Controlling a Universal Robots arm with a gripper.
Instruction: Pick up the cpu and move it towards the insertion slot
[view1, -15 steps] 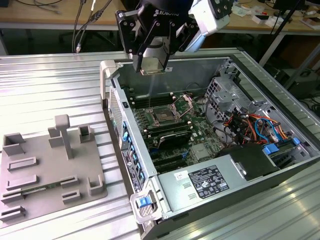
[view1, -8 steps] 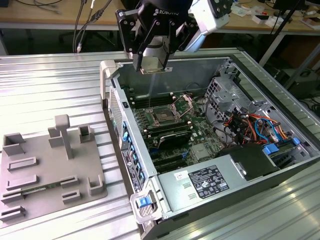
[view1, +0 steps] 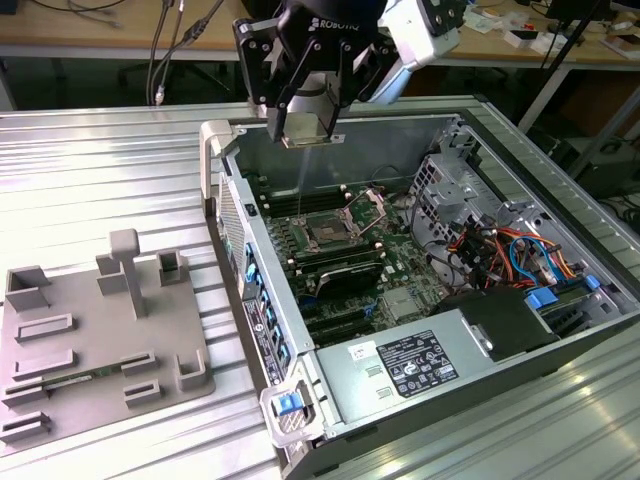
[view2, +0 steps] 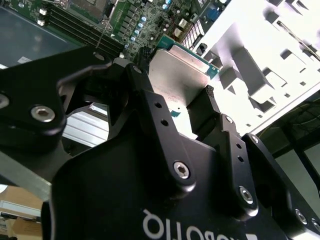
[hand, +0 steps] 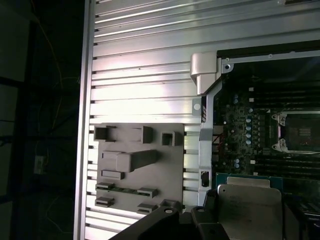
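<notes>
My gripper (view1: 308, 128) hangs above the open computer case, shut on the cpu (view1: 309, 126), a flat square chip with a pale silvery face held level between the black fingers (view2: 214, 102). In both wrist views the cpu (view2: 175, 75) (hand: 250, 206) sits between the jaws, its green edge showing. The insertion slot (view1: 330, 232), a dark square socket in a silver frame with its clamp plate raised, lies on the green board below and a little toward the exterior view's right of the chip. The first wrist view shows the insertion slot (hand: 299, 132) inside the case.
A grey plastic tray (view1: 100, 330) (hand: 135, 165) with raised blocks lies on the ribbed metal table at the exterior view's left. The case wall (view1: 245, 250) stands between tray and board. A power supply (view1: 410, 365), drive cage (view1: 450, 190) and coloured cables (view1: 500, 250) crowd the case's right side.
</notes>
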